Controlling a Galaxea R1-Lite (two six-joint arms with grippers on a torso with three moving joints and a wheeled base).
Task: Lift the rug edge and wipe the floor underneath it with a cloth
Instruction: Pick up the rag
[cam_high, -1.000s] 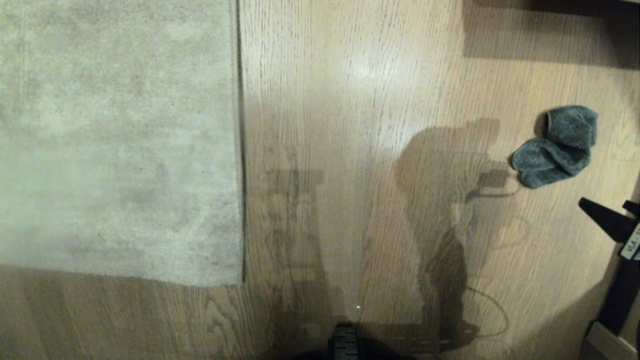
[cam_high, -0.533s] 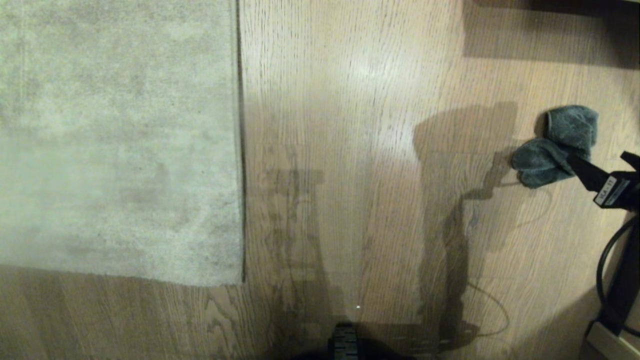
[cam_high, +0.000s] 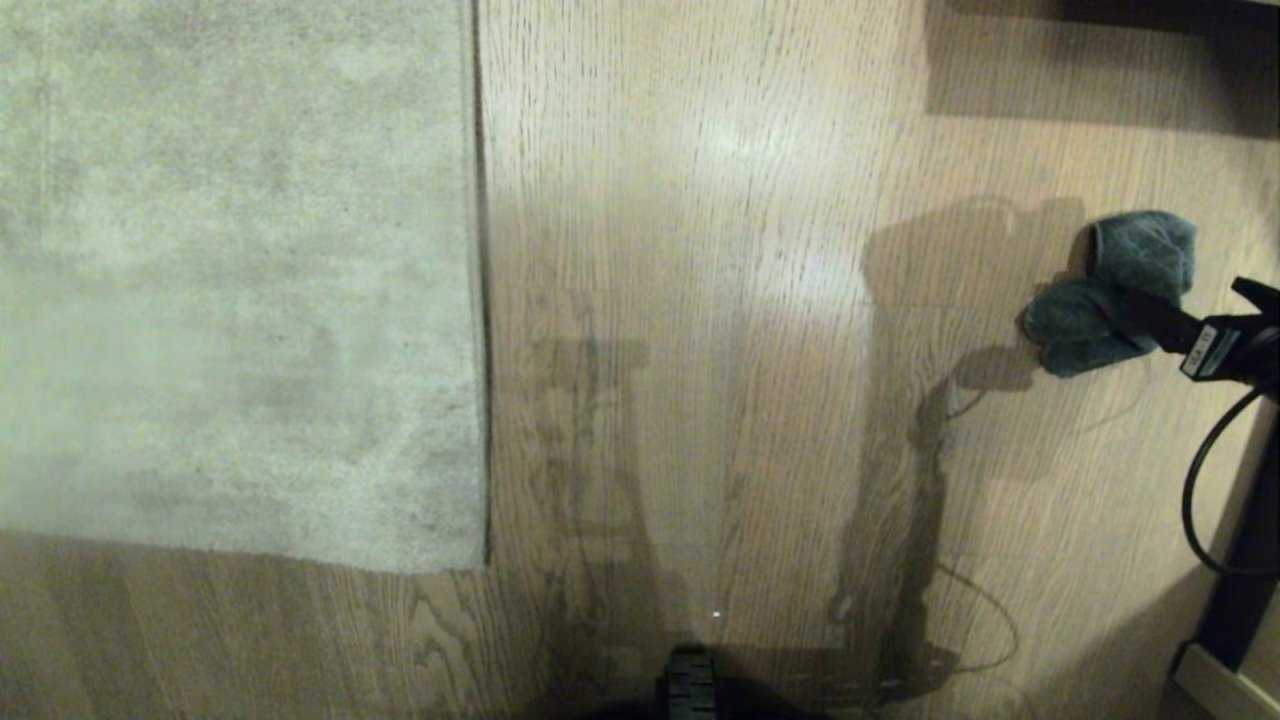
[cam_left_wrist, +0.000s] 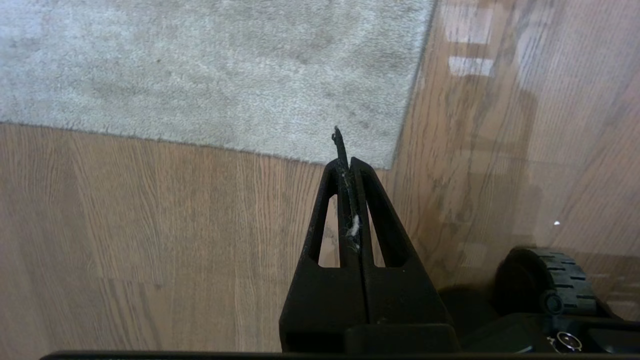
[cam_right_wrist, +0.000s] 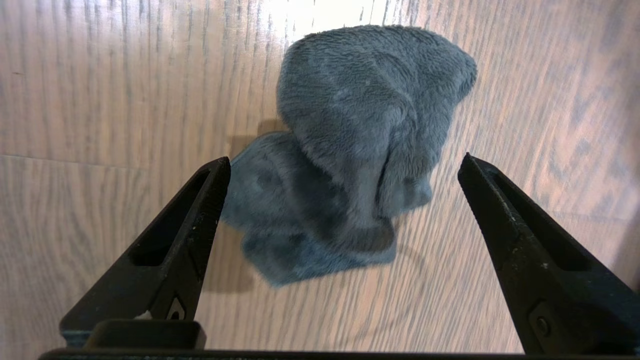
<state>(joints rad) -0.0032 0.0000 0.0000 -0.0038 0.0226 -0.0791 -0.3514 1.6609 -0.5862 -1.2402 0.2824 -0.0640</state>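
Grey crumpled cloth (cam_right_wrist: 350, 165) on floor (cam_high: 700, 300), long axis diagonal; right gripper (cam_right_wrist: 345, 165) spread wide above it; left gripper (cam_left_wrist: 350, 165) closed, empty.

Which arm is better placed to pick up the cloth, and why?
The right. Its gripper hangs open over the cloth, one finger on each side. The left gripper is shut near the rug corner, away from it.

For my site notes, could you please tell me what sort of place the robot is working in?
Probably a room in a home, though little shows. The floor is wood plank with a slight sheen, a large pale rug lies flat on it, and a small dark grey cloth sits crumpled on the boards.
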